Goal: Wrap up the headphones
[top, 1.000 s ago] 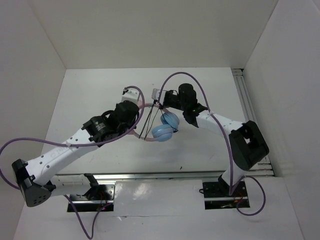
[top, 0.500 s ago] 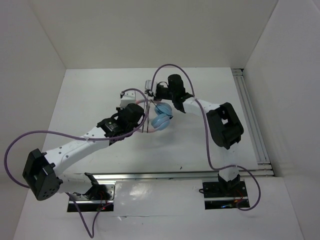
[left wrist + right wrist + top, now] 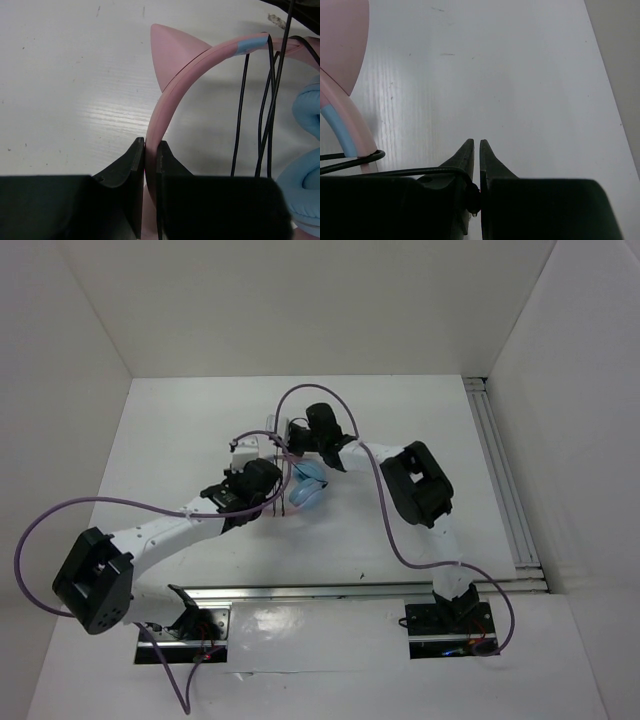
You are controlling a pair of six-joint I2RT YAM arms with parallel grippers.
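From above, the headphones (image 3: 305, 492) hang mid-surface between my two arms. The left claw (image 3: 275, 483) is at their near-left side and the right claw (image 3: 290, 445) is just beyond them. The surface (image 3: 180, 440) is plain white, boxed in by white walls (image 3: 300, 300), with a metal rail (image 3: 500, 470) along its right edge and purple cables (image 3: 90, 510) looping off both arms.

On the left wrist camera, the left claw (image 3: 150, 145) is clenched on the pink headband (image 3: 172, 87) below the cat ear (image 3: 167, 50). Several strands of black cord (image 3: 240, 115) cross the band beside a blue cup (image 3: 305, 150), so I judge that a few turns are on.

On the right wrist camera, the right claw (image 3: 480, 145) looks clamped on the cord (image 3: 410, 172), which runs back to a loop around the headband (image 3: 350, 130). With that length not yet wound, I judge the wrap roughly midway: more turns and the loose end remain. The surface (image 3: 510, 75) here shows faint scuffs.
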